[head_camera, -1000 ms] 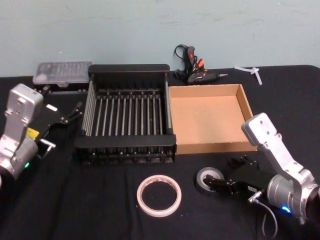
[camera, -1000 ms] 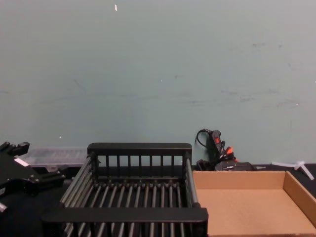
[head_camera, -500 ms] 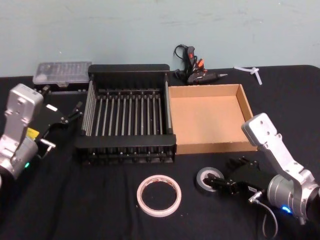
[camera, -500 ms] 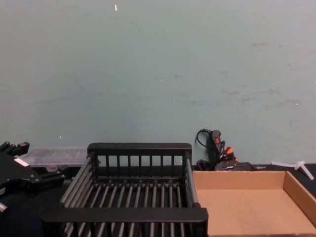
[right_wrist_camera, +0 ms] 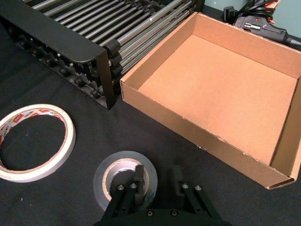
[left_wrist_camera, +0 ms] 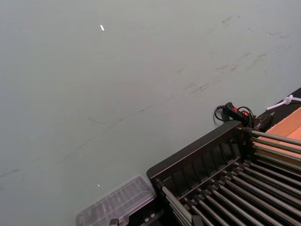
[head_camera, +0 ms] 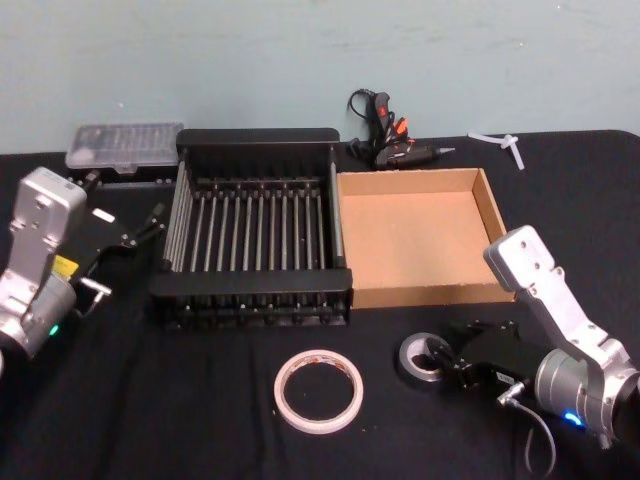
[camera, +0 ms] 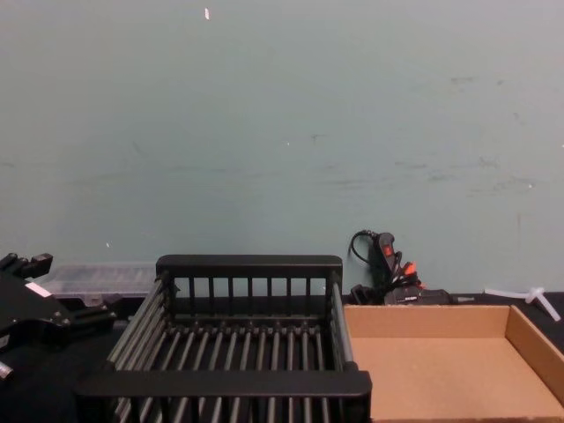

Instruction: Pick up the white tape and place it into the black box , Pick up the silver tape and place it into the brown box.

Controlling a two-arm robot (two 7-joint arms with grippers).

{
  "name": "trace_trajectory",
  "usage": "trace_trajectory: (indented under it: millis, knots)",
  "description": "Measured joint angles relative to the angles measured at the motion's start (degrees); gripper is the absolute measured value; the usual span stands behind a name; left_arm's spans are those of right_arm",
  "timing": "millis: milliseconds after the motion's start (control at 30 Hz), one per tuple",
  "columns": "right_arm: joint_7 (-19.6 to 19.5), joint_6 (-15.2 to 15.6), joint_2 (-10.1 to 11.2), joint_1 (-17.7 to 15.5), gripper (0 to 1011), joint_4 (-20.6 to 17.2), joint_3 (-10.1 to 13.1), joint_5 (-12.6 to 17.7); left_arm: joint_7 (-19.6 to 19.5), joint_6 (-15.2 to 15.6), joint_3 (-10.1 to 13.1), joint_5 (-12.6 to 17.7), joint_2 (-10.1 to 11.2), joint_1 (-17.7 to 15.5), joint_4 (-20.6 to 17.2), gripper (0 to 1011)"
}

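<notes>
Right wrist view: right gripper (right_wrist_camera: 154, 181) jaws parted, straddling silver tape (right_wrist_camera: 124, 178) wall.

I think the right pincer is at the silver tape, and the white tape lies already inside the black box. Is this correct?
Not quite. The right pincer is at the silver tape, one finger in its core, but the white tape lies on the black tablecloth in front of the black box, not inside it. The head view shows this.
</notes>
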Motion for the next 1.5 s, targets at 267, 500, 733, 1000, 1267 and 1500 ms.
trace_trajectory:
  millis: [267,500,733,1000,1267,1500]
  knots:
    - [0.0,-0.01,0.0,0.0,142,-0.01,0.0,0.04,0.0,0.0,0.0,0.0,0.0,0.0,0.0,1001]
    - [0.0,-0.01,0.0,0.0,131,0.0,0.0,0.06,0.0,0.0,0.0,0.0,0.0,0.0,0.0,1001]
    - [1.04,-1.33,-0.43,-0.71,131,-0.54,1.08,-0.01,0.0,0.0,0.0,0.0,0.0,0.0,0.0,1001]
    - [3.05,-4.22,-0.51,-1.51,131,-2.58,2.88,-0.17,0.0,0.0,0.0,0.0,0.0,0.0,0.0,1001]
    - [3.71,-7.94,-1.48,-0.24,131,-3.24,4.54,-0.73,0.0,0.0,0.0,0.0,0.0,0.0,0.0,1001]
    - [3.14,-11.57,-2.89,3.02,130,-0.95,4.76,-2.99,0.0,0.0,0.0,0.0,0.0,0.0,0.0,1001]
